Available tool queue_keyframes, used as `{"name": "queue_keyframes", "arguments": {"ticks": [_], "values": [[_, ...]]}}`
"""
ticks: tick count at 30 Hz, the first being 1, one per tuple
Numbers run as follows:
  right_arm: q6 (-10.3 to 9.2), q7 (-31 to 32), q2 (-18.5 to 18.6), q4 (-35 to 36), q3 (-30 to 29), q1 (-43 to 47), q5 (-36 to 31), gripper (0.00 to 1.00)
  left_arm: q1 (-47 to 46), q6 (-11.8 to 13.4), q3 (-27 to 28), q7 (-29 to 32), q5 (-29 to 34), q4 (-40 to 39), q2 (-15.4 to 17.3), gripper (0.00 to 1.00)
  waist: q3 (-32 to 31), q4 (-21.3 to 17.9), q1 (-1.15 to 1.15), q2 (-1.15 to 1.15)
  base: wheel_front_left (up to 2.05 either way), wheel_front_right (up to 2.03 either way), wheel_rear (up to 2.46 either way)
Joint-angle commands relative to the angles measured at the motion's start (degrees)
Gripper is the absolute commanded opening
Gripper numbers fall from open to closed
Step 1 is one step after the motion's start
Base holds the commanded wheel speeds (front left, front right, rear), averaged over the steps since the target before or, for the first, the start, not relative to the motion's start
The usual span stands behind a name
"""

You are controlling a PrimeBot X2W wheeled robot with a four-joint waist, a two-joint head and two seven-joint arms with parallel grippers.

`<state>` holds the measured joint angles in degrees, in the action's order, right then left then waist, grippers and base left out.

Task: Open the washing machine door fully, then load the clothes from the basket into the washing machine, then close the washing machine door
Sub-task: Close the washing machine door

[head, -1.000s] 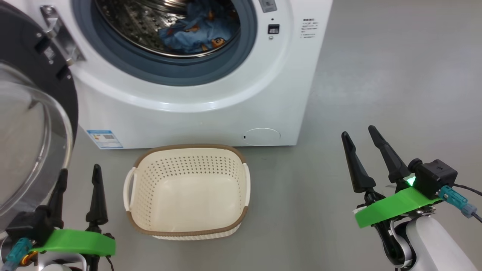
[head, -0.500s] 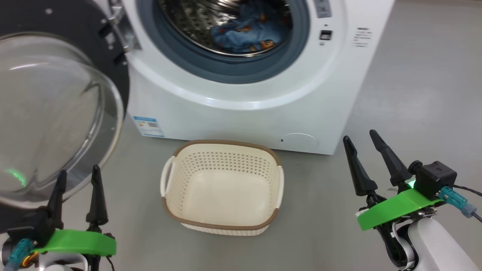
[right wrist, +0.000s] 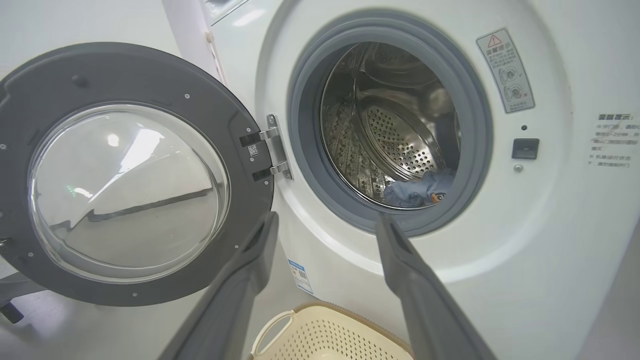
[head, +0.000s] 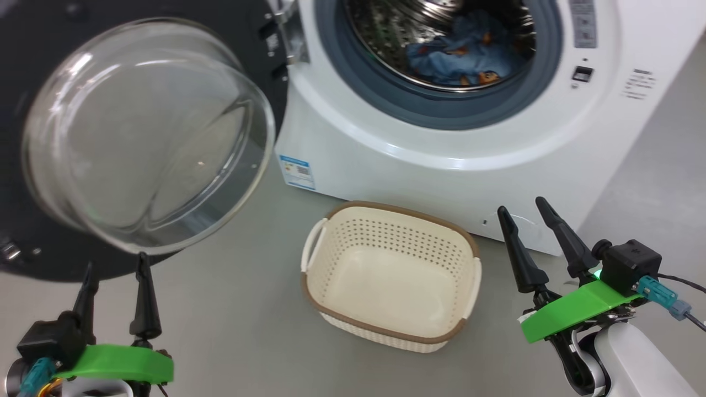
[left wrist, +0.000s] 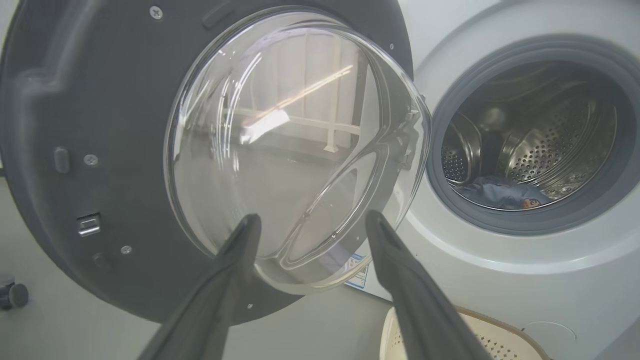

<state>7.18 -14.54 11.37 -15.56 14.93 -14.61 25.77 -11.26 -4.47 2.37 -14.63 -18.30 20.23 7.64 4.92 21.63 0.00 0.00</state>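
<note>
Nearest, along the lower edge of the head view: two grippers. Left gripper (head: 116,263) released, fingers spread, grasping nothing, tips near the glass bulge of the door. Right gripper (head: 520,205) likewise released and grasping nothing, over the floor (head: 248,309) just right of the basket. One green bracket (head: 116,364) at the base of each.

Between them, one basket (head: 397,242), upright on the floor, close before the washer but apart from it. Brown rim, two pale side handles, rows of holes in the walls, pale bottom in plain sight.

Behind it, one white washer (head: 441,182), with one door (head: 149,138) swung wide to the left on one metal hinge (head: 287,38); dark rim, clear glass bowl bulging toward the camera. One blue label (head: 298,172) at the lower left corner of the front, carrying a small square code; print too small to read. One grey sticker (right wrist: 505,70) up right of the opening, topped by a red warning triangle, two round pictograms below; wording not legible. One dark latch slot (right wrist: 525,148) under it, and to the right a block of small grey writing (right wrist: 612,140), unreadable.

Farthest, inside the grey gasket (head: 430,110) and steel drum (head: 386,22): the clothes (head: 463,55), one crumpled blue heap with orange-brown prints, at the bottom of the drum; number of pieces impossible to tell.
</note>
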Motion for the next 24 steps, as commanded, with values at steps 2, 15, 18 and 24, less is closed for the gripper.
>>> {"name": "queue_keyframes", "arguments": {"ticks": [2,15,18,24], "values": [[0.31,-0.5,0.6,1.0,1.5,0.0,0.9,1.00,-0.3,0.4,2.1,-0.4,0.9,-0.6,1.1,1.00,-0.9,4.0,0.00,0.00,0.00,0.00,0.00],[0.31,-0.5,1.0,0.8,2.2,0.2,1.3,1.00,0.3,0.7,2.3,-0.4,1.3,-0.5,0.7,1.00,-1.4,8.4,0.00,0.00,0.00,0.00,0.00],[0.31,-0.5,1.0,0.6,2.6,0.0,1.4,1.00,0.6,1.0,2.9,-0.4,1.2,-0.9,0.5,1.00,-1.1,8.6,0.00,0.00,0.00,0.00,0.00],[0.31,-0.5,1.2,0.2,3.4,-0.8,1.6,1.00,0.7,1.0,3.9,-0.4,1.2,-1.6,0.1,1.00,-0.5,8.8,0.00,0.00,0.00,0.00,0.00]]}}
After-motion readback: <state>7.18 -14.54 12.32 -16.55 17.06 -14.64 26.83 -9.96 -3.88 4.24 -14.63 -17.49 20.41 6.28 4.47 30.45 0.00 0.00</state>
